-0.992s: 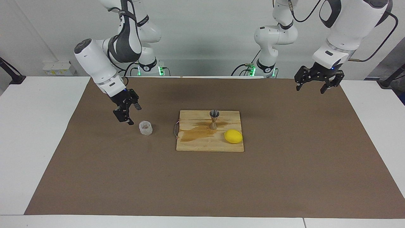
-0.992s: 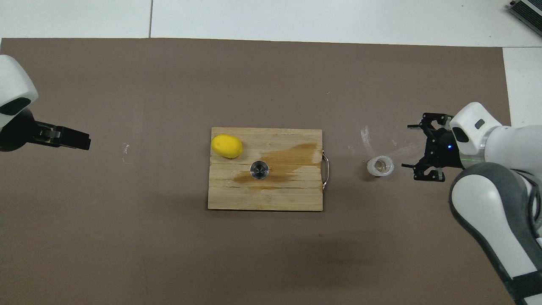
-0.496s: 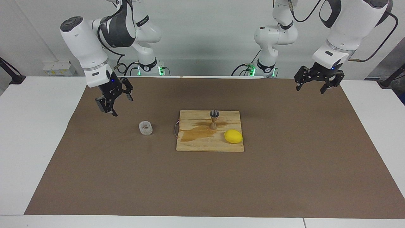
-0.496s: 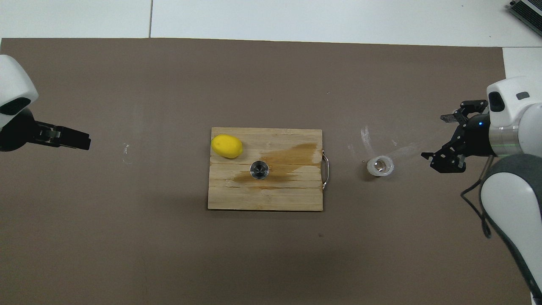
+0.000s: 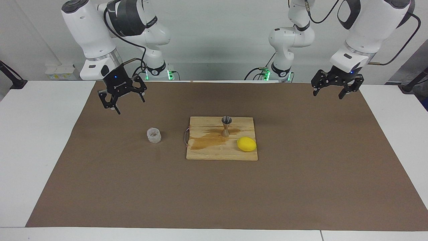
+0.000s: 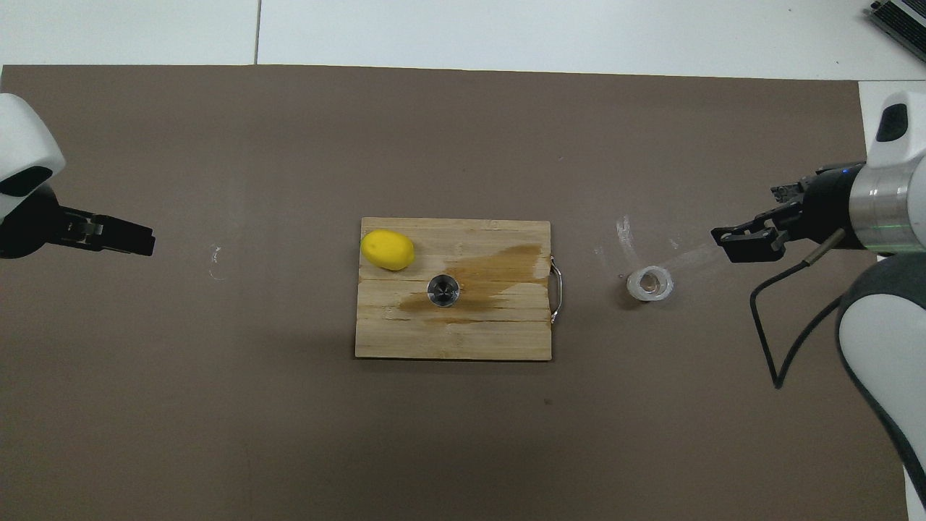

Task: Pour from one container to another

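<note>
Reading across the facing view: the right tool (image 5: 122, 101) hangs in the air over the brown mat (image 5: 301, 187) at the right arm's end of the counter (image 5: 33, 150), fingers spread and nothing in them. The glass cup (image 5: 153, 135) stands upright on the mat, apart from that tool, toward the middle of the counter from it and well below it, so I'd say the right arm is clearly the one to grab it, coming down and in toward the cup. Next comes the wooden cutting board (image 5: 214, 154) with a wet-looking brown stain, the metal jigger (image 5: 226, 126) standing upright on it near the middle, and a lemon (image 5: 246, 144) just beside the jigger, a bit farther from the robots. The cup is squat, so no real long axis to line up on; the jigger's axis is vertical, mouth up. Way over at the other end the left tool (image 5: 335, 88) waits in the air, also spread and empty. Hard to make out: whether there's anything in the cup, since the glass is bumpy and see-through. From overhead, the right tool (image 6: 749, 242) shows edge-on and the left tool (image 6: 116, 237) is partly cut off by the frame edge.
</note>
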`<action>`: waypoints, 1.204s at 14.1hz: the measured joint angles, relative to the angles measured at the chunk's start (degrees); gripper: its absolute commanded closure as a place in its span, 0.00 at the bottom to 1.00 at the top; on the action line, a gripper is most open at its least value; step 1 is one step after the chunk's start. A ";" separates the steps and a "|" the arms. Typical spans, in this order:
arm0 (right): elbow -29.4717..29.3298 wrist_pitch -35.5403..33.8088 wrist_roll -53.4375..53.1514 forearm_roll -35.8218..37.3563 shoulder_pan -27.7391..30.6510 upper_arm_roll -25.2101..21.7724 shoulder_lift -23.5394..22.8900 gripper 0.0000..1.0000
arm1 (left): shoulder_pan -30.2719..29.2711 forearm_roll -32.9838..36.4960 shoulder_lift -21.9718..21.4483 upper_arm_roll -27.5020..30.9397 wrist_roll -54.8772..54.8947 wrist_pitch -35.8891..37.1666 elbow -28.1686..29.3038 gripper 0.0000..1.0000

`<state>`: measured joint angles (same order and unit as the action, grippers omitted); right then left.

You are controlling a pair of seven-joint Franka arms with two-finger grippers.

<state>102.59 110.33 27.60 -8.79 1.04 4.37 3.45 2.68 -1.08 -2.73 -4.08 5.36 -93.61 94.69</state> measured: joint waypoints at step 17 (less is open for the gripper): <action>-11.76 -21.32 -36.09 10.06 -2.13 -0.76 -2.65 0.00 | -0.04 0.00 0.00 0.49 1.57 -0.46 -0.53 0.00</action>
<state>90.83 89.01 -8.48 1.27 -1.09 3.61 0.81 2.63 -1.08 -2.73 -3.59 6.93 -94.07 94.16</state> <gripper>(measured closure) 0.000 0.000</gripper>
